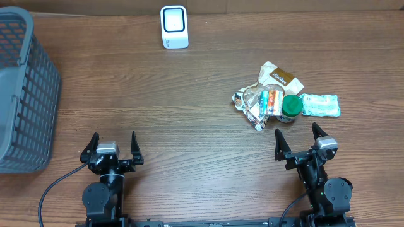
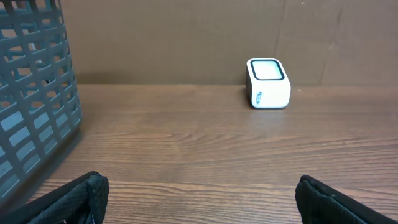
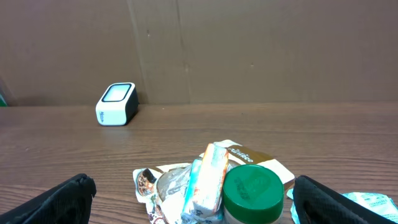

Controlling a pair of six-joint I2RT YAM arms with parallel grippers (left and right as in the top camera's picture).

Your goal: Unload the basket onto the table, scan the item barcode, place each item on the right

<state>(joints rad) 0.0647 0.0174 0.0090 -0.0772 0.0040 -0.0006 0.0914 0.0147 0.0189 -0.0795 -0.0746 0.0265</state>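
Note:
A pile of items lies at the table's right: a green-lidded jar [image 1: 291,107] [image 3: 252,190], a small orange and teal box [image 1: 272,101] [image 3: 208,177], a brown and white packet [image 1: 281,78] [image 3: 249,155], a crinkled wrapper [image 1: 249,104] [image 3: 161,186] and a teal pouch [image 1: 320,104] [image 3: 373,202]. The white barcode scanner [image 1: 174,26] [image 2: 268,83] [image 3: 116,104] stands at the back centre. My right gripper [image 1: 305,139] [image 3: 199,208] is open just in front of the pile, holding nothing. At the front left my left gripper [image 1: 114,144] [image 2: 199,205] stands open over bare wood.
A grey plastic basket [image 1: 22,88] [image 2: 31,93] stands at the far left edge. A brown cardboard wall [image 2: 186,37] closes the back of the wooden table [image 1: 158,107].

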